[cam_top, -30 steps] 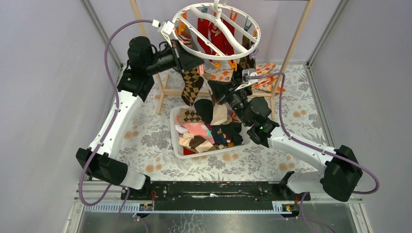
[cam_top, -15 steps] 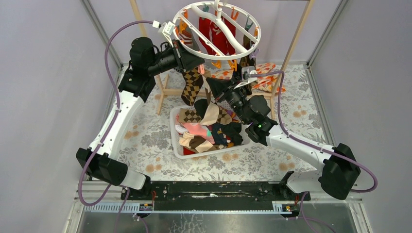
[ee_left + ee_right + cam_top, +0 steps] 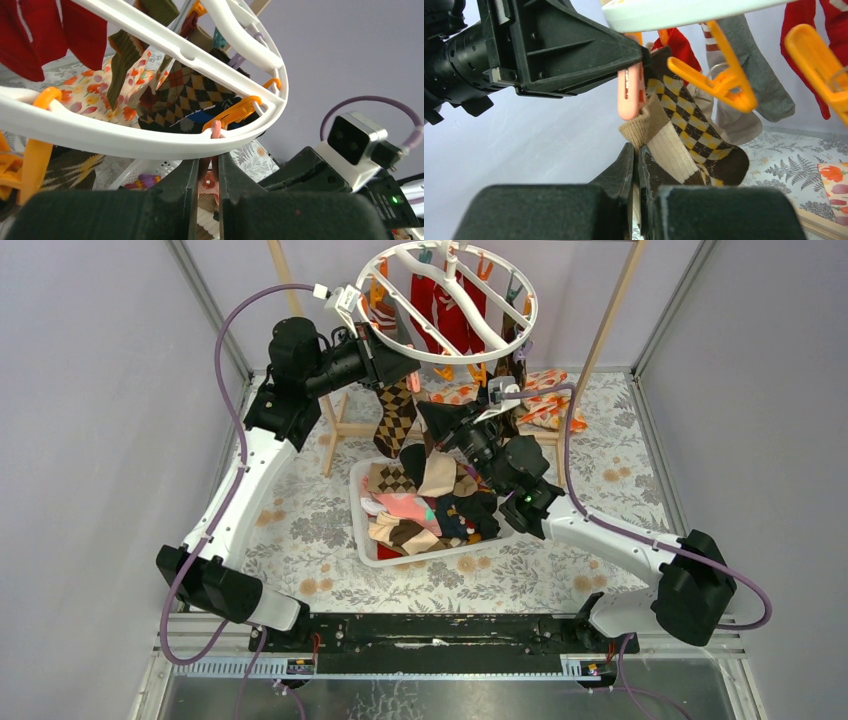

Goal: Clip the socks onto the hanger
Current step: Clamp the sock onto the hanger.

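The white ring hanger (image 3: 400,338) hangs from the rack with red socks (image 3: 440,305) and a brown argyle sock (image 3: 395,418) clipped on. My left gripper (image 3: 410,368) is shut on a pink clip (image 3: 210,177) under the ring's rim (image 3: 150,142). My right gripper (image 3: 432,422) is shut on a beige ribbed sock (image 3: 669,147) with a tan cuff (image 3: 644,125). It holds the cuff up against the lower tip of that pink clip (image 3: 630,92). The sock's foot hangs down over the basket (image 3: 437,475). The argyle sock (image 3: 696,122) hangs just behind.
A white basket (image 3: 358,530) of mixed socks sits below both grippers. The wooden rack frame (image 3: 335,430) stands behind it. An orange-and-white floral cloth (image 3: 545,390) lies at the back right. Orange clips (image 3: 719,82) and a grey sock (image 3: 749,75) hang close by.
My right gripper has hardly moved, still holding the beige sock close to the pink clip. The left gripper has stayed on the clip.
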You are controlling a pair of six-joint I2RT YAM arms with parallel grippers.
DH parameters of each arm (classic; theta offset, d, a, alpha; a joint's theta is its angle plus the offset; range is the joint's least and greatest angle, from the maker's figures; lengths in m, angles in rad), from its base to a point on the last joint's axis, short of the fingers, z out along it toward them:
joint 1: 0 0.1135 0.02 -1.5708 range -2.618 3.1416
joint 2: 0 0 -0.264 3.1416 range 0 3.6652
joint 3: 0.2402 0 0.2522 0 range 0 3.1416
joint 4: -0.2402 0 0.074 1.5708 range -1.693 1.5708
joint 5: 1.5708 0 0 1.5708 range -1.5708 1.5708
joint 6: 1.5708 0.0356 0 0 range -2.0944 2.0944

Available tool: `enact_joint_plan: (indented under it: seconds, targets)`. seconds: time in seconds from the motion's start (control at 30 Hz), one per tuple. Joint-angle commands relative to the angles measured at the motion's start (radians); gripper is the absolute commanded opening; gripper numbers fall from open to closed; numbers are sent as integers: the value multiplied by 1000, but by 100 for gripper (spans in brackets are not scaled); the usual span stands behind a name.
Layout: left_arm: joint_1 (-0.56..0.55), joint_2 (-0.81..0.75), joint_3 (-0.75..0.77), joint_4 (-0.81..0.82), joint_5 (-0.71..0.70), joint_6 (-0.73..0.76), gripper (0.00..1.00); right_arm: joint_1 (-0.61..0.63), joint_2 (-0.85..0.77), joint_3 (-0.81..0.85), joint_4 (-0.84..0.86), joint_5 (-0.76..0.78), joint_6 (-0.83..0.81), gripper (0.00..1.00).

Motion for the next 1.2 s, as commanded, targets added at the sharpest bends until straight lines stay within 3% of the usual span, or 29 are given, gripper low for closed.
enact_joint_plan:
  seconds: [0.0,0.57,1.17]
  targets:
    - [-15,-22,30,-98,-117,8,0,51,20,83,41,69,-64,0]
    - [-68,-37,72,-194,-330,141,0,157,15,71,82,389,-267,0]
    - [-98,-30,93,-211,-364,187,0,160,-35,36,101,337,-295,0]
